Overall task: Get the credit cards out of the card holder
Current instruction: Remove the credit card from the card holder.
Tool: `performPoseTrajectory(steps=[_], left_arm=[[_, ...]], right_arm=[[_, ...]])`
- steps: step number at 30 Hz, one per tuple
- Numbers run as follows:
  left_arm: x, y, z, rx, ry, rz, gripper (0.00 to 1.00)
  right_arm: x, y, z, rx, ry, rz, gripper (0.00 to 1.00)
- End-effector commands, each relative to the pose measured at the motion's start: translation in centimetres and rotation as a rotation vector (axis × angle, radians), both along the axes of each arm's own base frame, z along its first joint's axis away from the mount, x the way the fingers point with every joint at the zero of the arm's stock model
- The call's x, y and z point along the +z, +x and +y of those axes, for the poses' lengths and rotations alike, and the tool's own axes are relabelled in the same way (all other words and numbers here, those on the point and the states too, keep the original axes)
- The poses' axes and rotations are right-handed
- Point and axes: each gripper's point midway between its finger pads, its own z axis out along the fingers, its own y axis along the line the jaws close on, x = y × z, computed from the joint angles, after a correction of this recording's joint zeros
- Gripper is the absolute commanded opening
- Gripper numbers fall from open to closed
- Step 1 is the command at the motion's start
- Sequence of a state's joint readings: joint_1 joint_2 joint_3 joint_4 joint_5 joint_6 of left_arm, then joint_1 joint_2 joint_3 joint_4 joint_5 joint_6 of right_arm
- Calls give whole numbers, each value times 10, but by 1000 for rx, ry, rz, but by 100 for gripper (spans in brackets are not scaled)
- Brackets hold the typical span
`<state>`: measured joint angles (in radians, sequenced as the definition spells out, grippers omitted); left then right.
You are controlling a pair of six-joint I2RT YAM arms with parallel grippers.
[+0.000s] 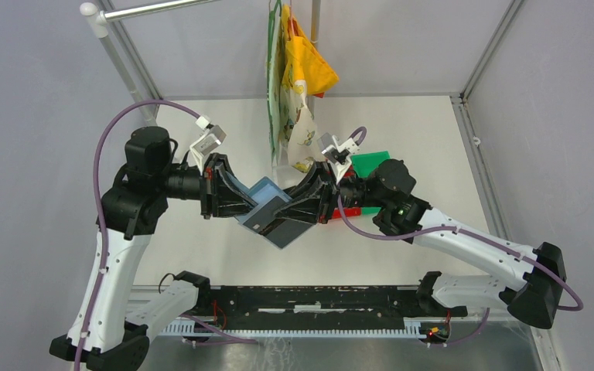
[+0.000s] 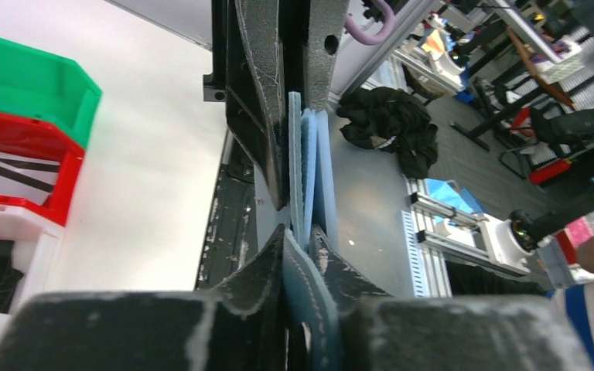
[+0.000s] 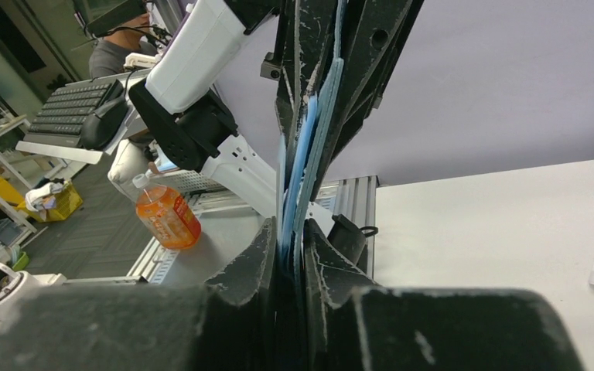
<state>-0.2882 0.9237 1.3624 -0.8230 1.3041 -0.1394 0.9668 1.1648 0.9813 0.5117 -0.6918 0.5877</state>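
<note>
The card holder (image 1: 267, 192) is up off the table (image 1: 201, 255), stretched between the two arms about the middle of the scene, just nearer than the hanging bags (image 1: 298, 77). The left gripper (image 2: 298, 241) is pressed together on its left edge, and the right gripper (image 3: 288, 241) is pinching the thin blue layers on its right side. The wrist views show only blue sheets seen edge-on, so I can't tell whether a credit card is in that right-hand pinch. A dark flat panel (image 1: 286, 230) hangs at the near side. It could be a card or the holder's cover; hard to say.

To my eye the step is regripping to draw a card out. The right should hold firm while the left opens and takes a new grip on the holder. If the whole holder follows a later pull, the pinch has caught too many layers and wants resetting.
</note>
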Motion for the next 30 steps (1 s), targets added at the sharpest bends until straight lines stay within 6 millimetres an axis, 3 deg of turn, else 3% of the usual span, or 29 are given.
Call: performPoseTrajectory(steps=[1, 4, 6, 10, 15, 25, 30], left_arm=[[3, 18, 2, 112, 20, -133, 26], [3, 53, 9, 304, 83, -194, 30], [7, 60, 12, 347, 91, -219, 34], [13, 42, 4, 247, 32, -163, 45], [5, 10, -3, 25, -17, -21, 47], [-28, 4, 1, 4, 27, -16, 47], [-44, 4, 3, 3, 64, -25, 41]], right_arm=[[26, -3, -6, -7, 91, -47, 6], [14, 2, -7, -42, 43, -42, 0], [2, 6, -9, -73, 4, -36, 0], [-10, 7, -15, -105, -32, -41, 0], [-9, 5, -17, -102, -34, -52, 0], [-1, 7, -6, -66, -48, -64, 0], [2, 12, 4, -55, -62, -64, 0]])
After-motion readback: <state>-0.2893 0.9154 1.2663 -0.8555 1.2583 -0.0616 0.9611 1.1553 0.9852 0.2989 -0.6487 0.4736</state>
